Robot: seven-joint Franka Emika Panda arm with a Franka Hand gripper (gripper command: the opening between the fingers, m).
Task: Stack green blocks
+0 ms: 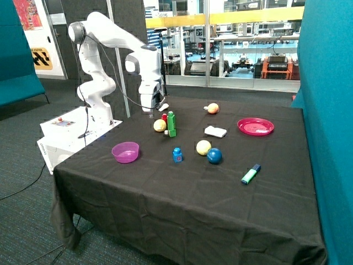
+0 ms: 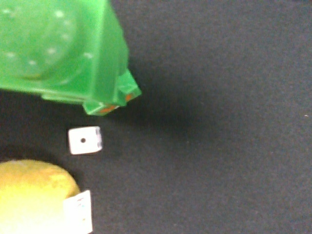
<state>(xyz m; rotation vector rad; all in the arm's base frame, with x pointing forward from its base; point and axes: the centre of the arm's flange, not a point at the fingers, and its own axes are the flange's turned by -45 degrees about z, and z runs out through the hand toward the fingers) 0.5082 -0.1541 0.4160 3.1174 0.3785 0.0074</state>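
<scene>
- Green blocks (image 1: 171, 125) upright as one slim tower on the black bench (image 1: 182, 199), studs seated in the brick above; seen from above in the wrist view (image 2: 58, 46) as a studded top face with the lower bricks peeking out beneath.
- Stacking judged finished or close to it, since no loose green brick shows anywhere else on the cloth.
- Flanked closely by a yellow ball (image 1: 159, 125) and a small red piece (image 1: 164, 117) just behind; a white die (image 2: 85, 140) lying between tower and ball, so little room for a careless sweep.
- Gripper (image 1: 150, 113) raised above the bench just beyond the tower, apart from it and carrying nothing visible; fingers not shown in either view, so cannot tell whether spread or closed.
- Probably hovering there to clear the stack without nudging it; a slender column like this likely to topple at a light knock.
- Farther out: blue block (image 1: 177, 155), a second yellow ball (image 1: 203, 147) touching a blue ball (image 1: 214, 155), purple bowl (image 1: 126, 152), pink plate (image 1: 255, 126), teal marker (image 1: 250, 174) near the bench edge.
</scene>
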